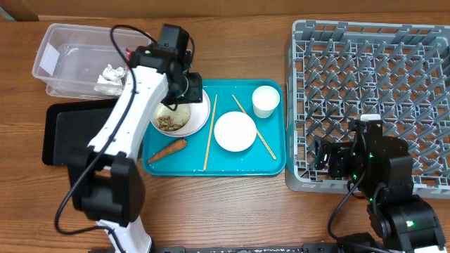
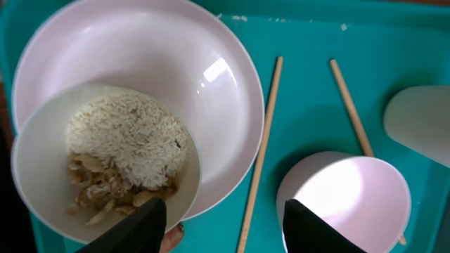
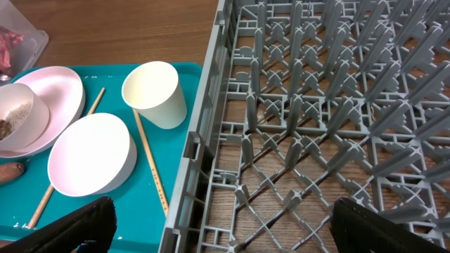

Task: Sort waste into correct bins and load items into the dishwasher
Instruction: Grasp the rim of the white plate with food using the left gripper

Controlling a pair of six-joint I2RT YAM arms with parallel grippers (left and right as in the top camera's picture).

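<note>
The left hand (image 2: 225,228) hangs half open, empty, just over the rice bowl (image 2: 39,165), tilted inside the big bowl (image 2: 140,49) on the tray (image 2: 309,42). It's maybe touching the rim, hard to tell. A sloppy pinch could tip rice (image 2: 130,137) out. The right hand (image 3: 232,232) is wide open by the rack (image 3: 316,140).

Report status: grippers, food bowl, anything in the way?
Left gripper open above the rice bowl, nothing held. Right gripper open, empty, by the rack corner. Rice and scraps not yet dumped. Chopstick close beside the bowl.
</note>
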